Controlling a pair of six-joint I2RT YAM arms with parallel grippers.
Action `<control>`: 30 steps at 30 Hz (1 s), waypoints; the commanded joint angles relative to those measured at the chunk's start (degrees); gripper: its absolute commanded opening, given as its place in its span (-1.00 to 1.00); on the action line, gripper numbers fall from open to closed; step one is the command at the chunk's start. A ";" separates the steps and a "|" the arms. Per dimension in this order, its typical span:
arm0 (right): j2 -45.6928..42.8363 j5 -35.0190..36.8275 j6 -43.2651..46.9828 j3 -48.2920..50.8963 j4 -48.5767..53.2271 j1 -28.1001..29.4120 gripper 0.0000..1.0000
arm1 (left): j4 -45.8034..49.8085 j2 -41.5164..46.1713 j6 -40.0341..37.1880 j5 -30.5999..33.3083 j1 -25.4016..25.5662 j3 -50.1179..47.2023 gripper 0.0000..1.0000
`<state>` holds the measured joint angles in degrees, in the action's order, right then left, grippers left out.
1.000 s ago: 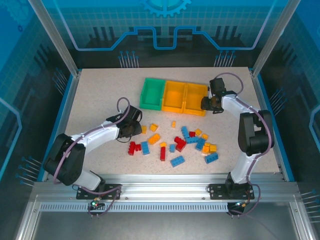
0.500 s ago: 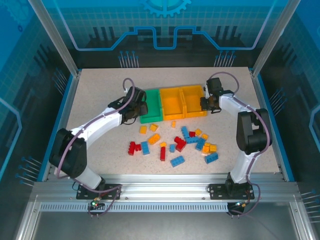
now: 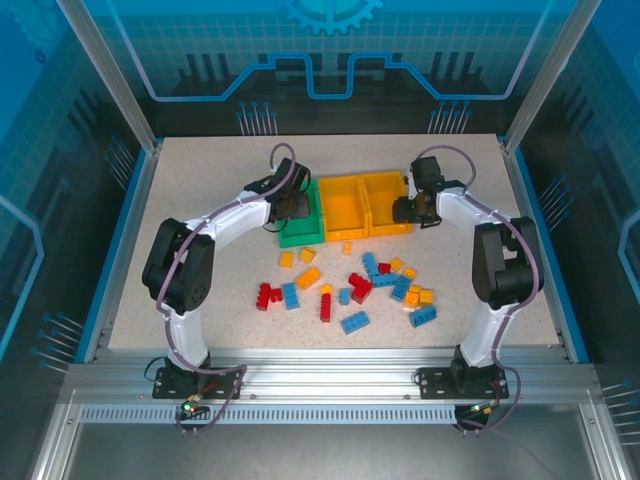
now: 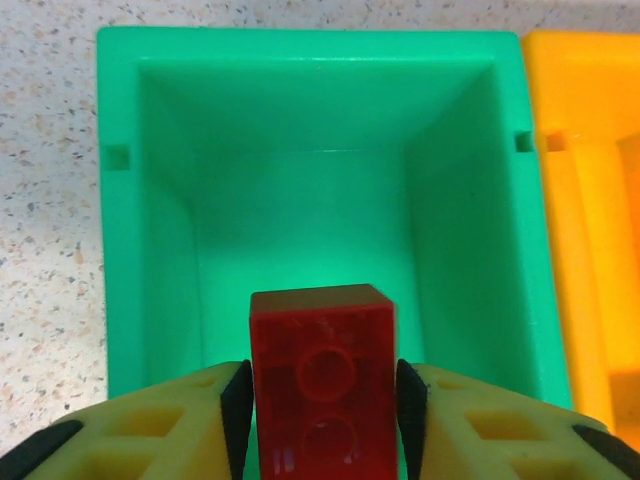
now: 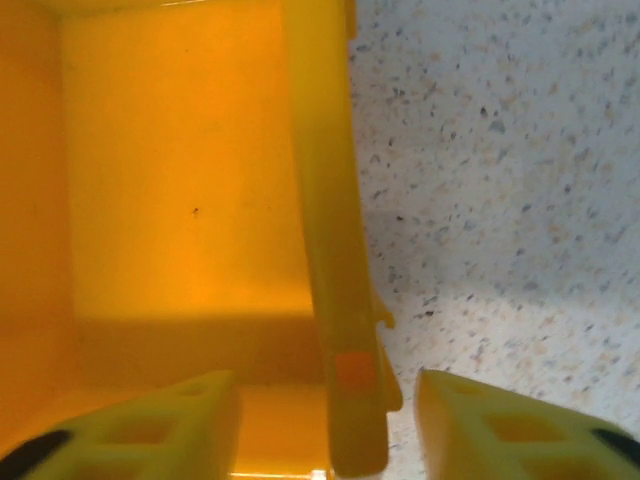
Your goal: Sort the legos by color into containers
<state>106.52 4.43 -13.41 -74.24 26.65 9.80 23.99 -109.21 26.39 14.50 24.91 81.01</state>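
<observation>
clamps a red lego (image 4: 322, 340) in the left gripper (image 4: 322, 410), just above the green bin (image 4: 160, 250). straddles a wall of the orange bin (image 5: 320, 200) with the right gripper (image 5: 322, 400), jaws apart and empty, with loose legos (image 3: 350, 290) lying in front of both.

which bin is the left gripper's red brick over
The green plastic bin, leftmost in the row; the two orange-yellow bins sit to its right.

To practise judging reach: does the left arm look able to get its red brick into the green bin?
Probably yes: the left gripper holds the red brick over the open green bin, nothing in between.
</observation>
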 commanded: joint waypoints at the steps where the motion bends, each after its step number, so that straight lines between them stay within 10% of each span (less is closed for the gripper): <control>1: -2.91 -1.92 -0.91 0.87 1.30 0.70 0.37 | 2.34 -0.25 -0.34 -0.89 -0.45 1.50 0.06; 12: -14.71 1.43 -6.32 7.51 12.26 0.47 0.54 | -2.31 12.73 -0.95 0.90 2.04 -10.61 0.97; 30: -31.70 -0.74 -15.80 26.25 27.41 4.41 0.09 | -8.32 30.30 -0.49 -0.20 5.24 -31.89 0.97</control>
<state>75.79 3.42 -26.83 -50.30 50.52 13.58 17.34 -80.90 25.54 14.74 29.71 50.76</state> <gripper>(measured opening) 0.554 0.986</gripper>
